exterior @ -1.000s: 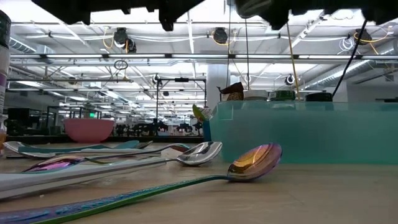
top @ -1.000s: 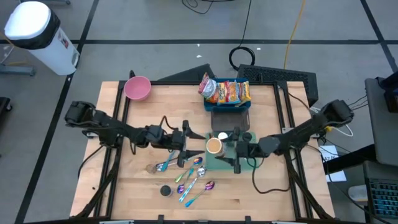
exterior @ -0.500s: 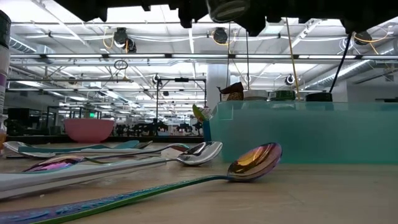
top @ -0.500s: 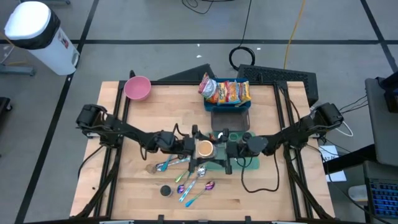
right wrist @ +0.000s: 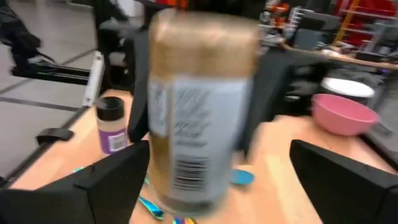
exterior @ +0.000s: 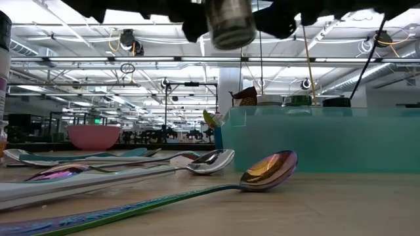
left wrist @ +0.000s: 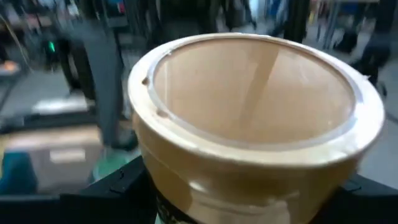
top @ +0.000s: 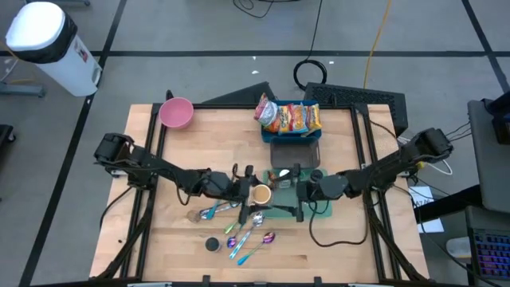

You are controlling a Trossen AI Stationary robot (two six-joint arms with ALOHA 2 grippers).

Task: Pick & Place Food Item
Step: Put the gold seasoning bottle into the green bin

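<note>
jar (top: 260, 194) | upright, long axis vertical | in left claw (top: 253, 194)

A table (top: 335, 239) is seen with a bowl (top: 176, 113) at its far left corner and a bin of snack packets (top: 290, 119) at the far middle. A tray (top: 315, 209) lies near the centre, with spoons (top: 249, 231) just left of and nearer than it. A small jar (top: 212, 245) stands beside the spoons. A can (top: 260, 194) is raised, apparently above the tray's left edge, between the left gripper (top: 243, 190) and right gripper (top: 298, 193).
</note>
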